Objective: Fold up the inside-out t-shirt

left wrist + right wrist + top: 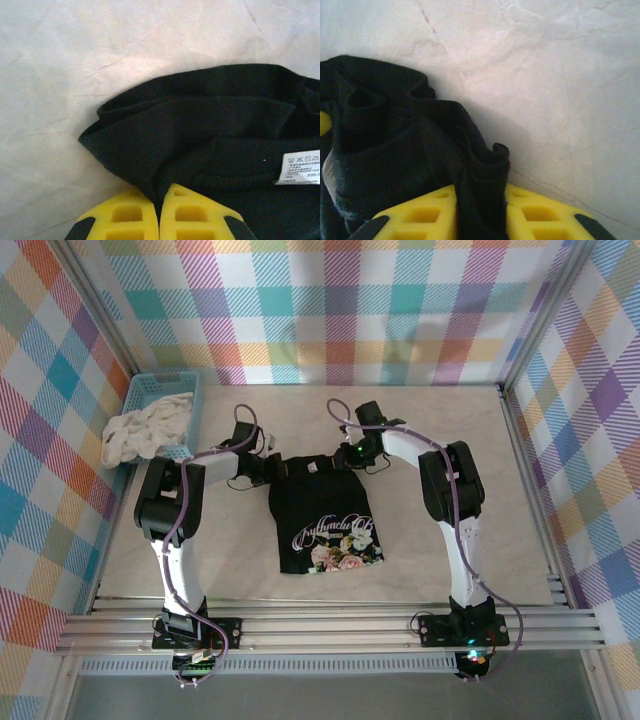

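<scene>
The inside-out t-shirt (318,510) lies black on the table's middle, its floral print (338,542) toward the near edge. My left gripper (263,469) sits at the shirt's far left corner and my right gripper (352,455) at its far right corner. In the left wrist view, the left gripper (159,200) is shut on a thin fold of the t-shirt (200,125), whose white care label (299,167) faces up. In the right wrist view, the right gripper (480,202) is closing on a thick bunched fold of the t-shirt (395,140) between its yellow fingers (540,212).
A blue basket (141,391) stands at the back left with a white-cream cloth (145,428) spilling over its near rim. Aluminium rails (330,615) frame the pale table (440,430). Checked walls close in the back and both sides.
</scene>
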Robot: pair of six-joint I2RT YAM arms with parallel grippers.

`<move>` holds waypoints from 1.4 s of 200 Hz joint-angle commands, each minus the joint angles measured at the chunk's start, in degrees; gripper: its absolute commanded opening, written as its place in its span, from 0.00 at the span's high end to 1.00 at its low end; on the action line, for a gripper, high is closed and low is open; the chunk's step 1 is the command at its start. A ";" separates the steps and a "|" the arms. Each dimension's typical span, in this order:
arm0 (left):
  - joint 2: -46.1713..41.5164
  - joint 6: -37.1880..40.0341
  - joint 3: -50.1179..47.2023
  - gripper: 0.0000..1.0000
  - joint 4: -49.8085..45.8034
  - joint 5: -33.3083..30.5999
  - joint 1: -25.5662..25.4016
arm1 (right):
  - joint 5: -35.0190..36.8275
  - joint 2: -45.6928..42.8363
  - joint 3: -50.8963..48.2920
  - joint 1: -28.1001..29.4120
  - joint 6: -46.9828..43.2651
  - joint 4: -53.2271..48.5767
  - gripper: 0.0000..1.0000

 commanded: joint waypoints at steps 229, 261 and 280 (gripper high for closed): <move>-10.77 4.57 35.05 1.00 -11.14 -0.98 4.56 | -10.19 -13.62 18.25 -7.11 6.45 19.35 1.00; -18.75 2.23 19.09 1.00 -4.22 1.48 2.88 | -11.95 -21.06 2.73 -7.11 7.07 22.47 1.00; -25.39 1.01 6.60 1.00 -0.12 2.36 0.25 | -12.43 -28.32 -10.75 -6.88 8.11 25.13 1.00</move>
